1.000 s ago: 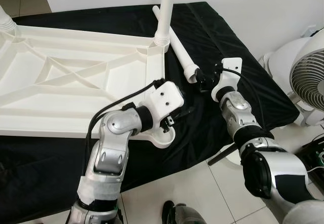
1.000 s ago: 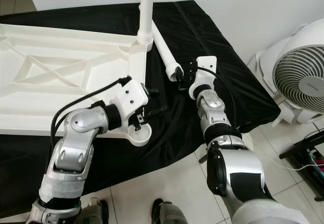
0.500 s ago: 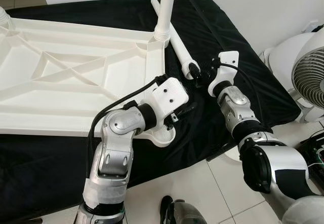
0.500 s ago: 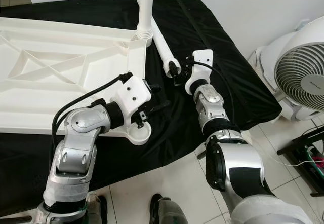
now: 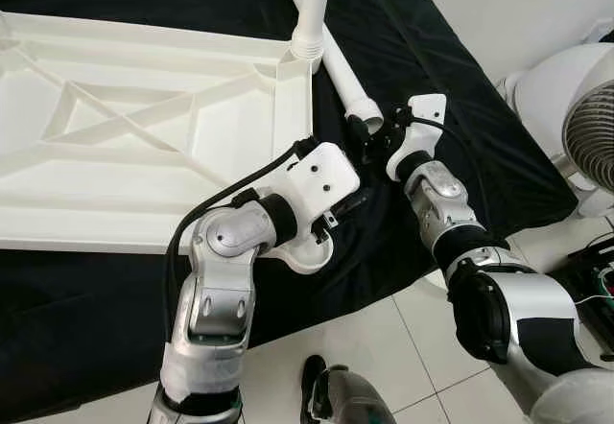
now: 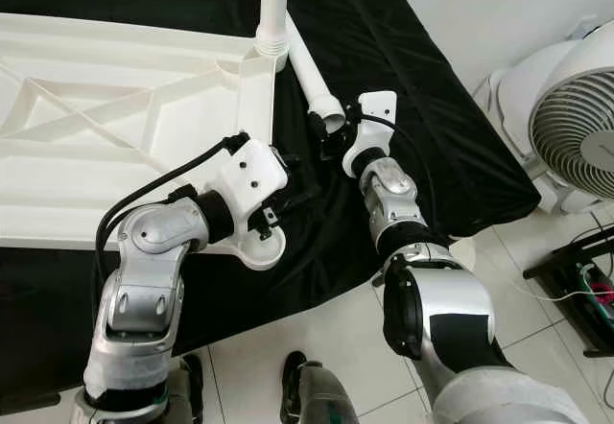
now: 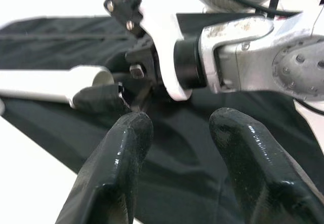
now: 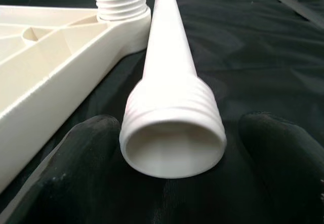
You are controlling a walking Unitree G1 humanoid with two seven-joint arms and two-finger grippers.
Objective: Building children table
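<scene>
- The white plastic table top (image 5: pixel 144 146) lies upside down on a black cloth (image 5: pixel 432 88), ribbed underside up; its near right corner, with a round empty leg socket (image 5: pixel 309 251), lies close to the cloth's near edge.
- One white leg (image 5: pixel 312 7) stands upright, screwed into the socket at the top's far right corner.
- A loose table leg (image 5: pixel 336 64) lies flat on the cloth just beside the top's right edge, running from the far side toward the near right, threaded open end (image 8: pixel 173 138) nearest the robot.
- The right gripper (image 5: pixel 369 136) is at that threaded end. In the right wrist view its two black fingers (image 8: pixel 76 168) stand spread on either side of the thread, a gap showing on each side, so it is released and not clamping the leg.
- The left gripper (image 5: pixel 343 208) hovers over the cloth just right of the empty corner socket. In the left wrist view its fingertips (image 7: pixel 126 148) are apart with nothing between them, facing the right gripper and the loose leg's end.
- A white fan (image 5: pixel 585 127) stands on the tiled floor (image 5: pixel 384 347) beyond the cloth's right edge.
- No brand, label or readable writing can be made out on the parts.
</scene>
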